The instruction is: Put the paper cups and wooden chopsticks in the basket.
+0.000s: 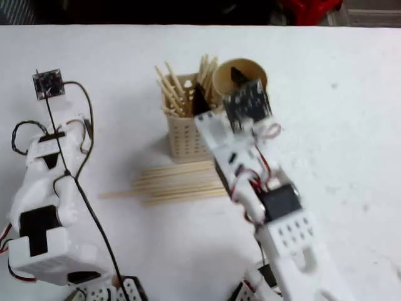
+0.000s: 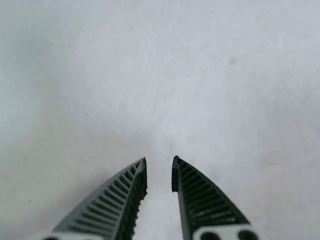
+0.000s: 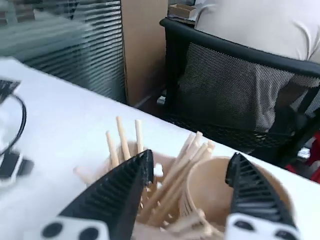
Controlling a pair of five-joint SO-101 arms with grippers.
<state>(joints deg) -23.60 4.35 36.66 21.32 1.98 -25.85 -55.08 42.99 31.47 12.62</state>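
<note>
While the left arm [image 1: 47,200] sits folded back at its side of the table [image 1: 351,125], the left gripper [image 2: 159,167] hangs over bare white surface, its fingers parted by a narrow gap and holding nothing. The right arm [image 1: 276,207] stretches forward to the basket [image 1: 185,138]. The right gripper [image 3: 191,165] gapes wide and empty, one finger above the upright chopsticks [image 1: 172,94] in the basket, the other over the mouth of the paper cup [image 1: 245,69] at the basket's right rim. A flat bundle of loose chopsticks [image 1: 178,183] lies on the table just in front of the basket.
</note>
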